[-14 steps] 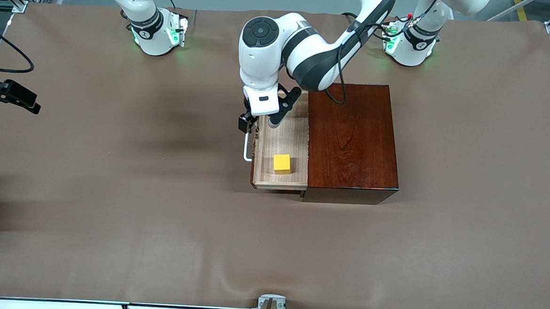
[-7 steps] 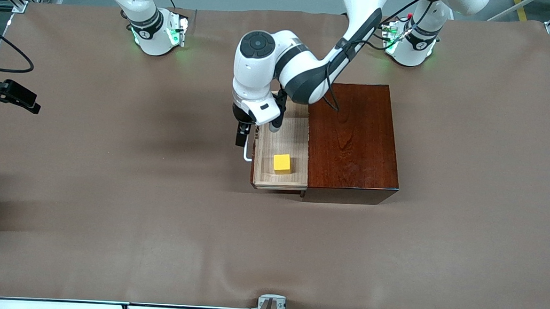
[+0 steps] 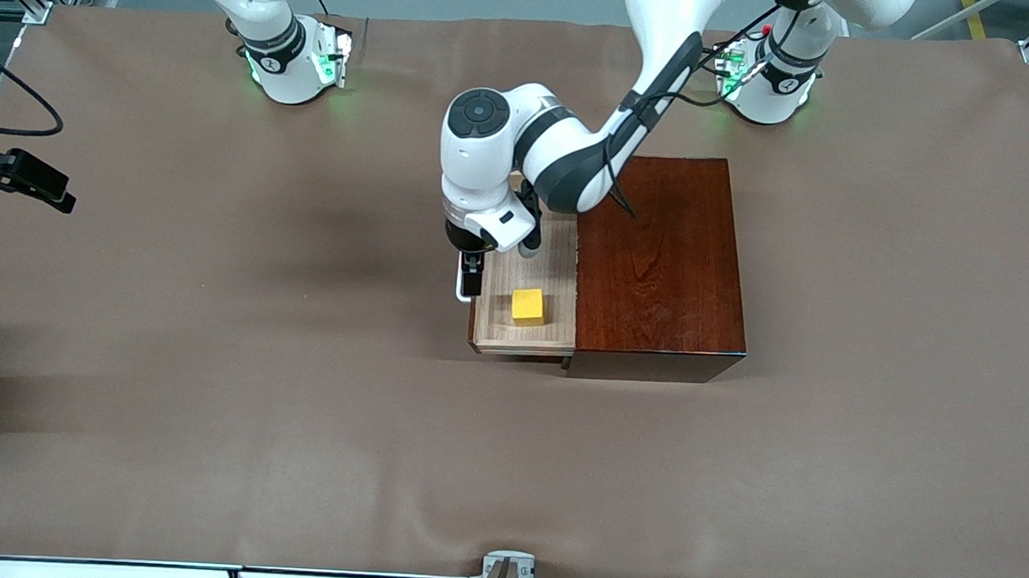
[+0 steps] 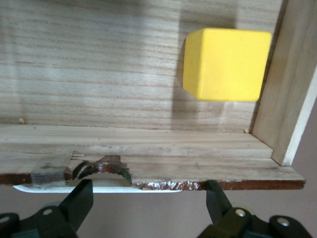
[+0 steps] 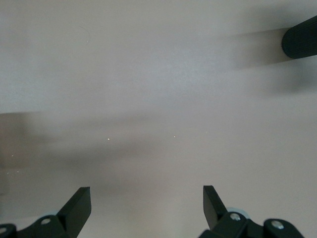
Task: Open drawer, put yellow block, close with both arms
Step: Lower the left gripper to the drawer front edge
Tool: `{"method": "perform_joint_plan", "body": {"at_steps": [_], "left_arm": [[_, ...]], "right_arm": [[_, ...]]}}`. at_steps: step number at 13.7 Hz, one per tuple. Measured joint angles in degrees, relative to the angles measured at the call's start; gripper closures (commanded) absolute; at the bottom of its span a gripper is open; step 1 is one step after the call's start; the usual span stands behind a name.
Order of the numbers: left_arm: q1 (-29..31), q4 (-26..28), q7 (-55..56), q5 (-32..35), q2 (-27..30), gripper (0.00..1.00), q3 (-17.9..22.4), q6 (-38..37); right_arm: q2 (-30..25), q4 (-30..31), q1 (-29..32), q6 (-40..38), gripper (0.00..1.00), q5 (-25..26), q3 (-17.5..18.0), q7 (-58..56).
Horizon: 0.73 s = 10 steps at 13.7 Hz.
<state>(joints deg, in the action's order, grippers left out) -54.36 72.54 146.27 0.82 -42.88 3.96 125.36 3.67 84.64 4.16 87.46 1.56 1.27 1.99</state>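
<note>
Brown table (image 3: pixel 212 352) fills the front view. Dark box (image 3: pixel 661 261) sits toward the left arm's end, its drawer (image 3: pixel 526 329) pulled out toward the right arm's end, light-wood tray exposed. Yellow block (image 3: pixel 528 305) lies in the tray, in the part nearer the front camera, near the side wall.

Left arm (image 3: pixel 566 146) reaches from its base across the box; left gripper (image 3: pixel 471 273) hangs over the drawer front and the white handle (image 3: pixel 462 288). Front view partly hides the fingers under the wrist. Left wrist view shows them: left gripper (image 4: pixel 148 198) spread wide, fingers (image 4: pixel 81 201) straddling the handle (image 4: pixel 99 189), touching nothing visible. That view also shows the chipped top edge of the drawer front (image 4: pixel 163 184) and the block (image 4: pixel 225 64) close to the tray's corner, details lost from the front.

Right arm (image 3: pixel 268 25) waits; front view shows its base, lower link and gripper. Right wrist view also shows the right gripper (image 5: pixel 147 201): fingers (image 5: pixel 79 203) wide apart, empty, over bare table (image 5: pixel 158 99).
</note>
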Motion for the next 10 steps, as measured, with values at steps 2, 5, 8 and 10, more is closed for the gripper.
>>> {"method": "perform_joint_plan", "body": {"at_steps": [2, 5, 8, 10], "left_arm": [[-0.24, -0.47, 0.03, 0.00, -0.51, 0.00, 0.41, -0.01], [-0.25, -0.66, 0.03, 0.00, -0.72, 0.00, 0.46, 0.03], [-0.32, -0.68, 0.01, 0.00, -0.72, 0.00, 0.46, 0.10], [-0.45, -0.69, -1.14, 0.00, -0.77, 0.00, 0.23, 0.99]], "right_arm": [[0.00, 0.00, 0.00, 0.00, 0.00, 0.00, 0.00, 0.00], [0.00, 0.00, 0.00, 0.00, 0.00, 0.00, 0.00, 0.00], [0.00, 0.00, 0.00, 0.00, 0.00, 0.00, 0.00, 0.00], [0.00, -0.01, 0.00, 0.02, 0.00, 0.00, 0.00, 0.00]]}}
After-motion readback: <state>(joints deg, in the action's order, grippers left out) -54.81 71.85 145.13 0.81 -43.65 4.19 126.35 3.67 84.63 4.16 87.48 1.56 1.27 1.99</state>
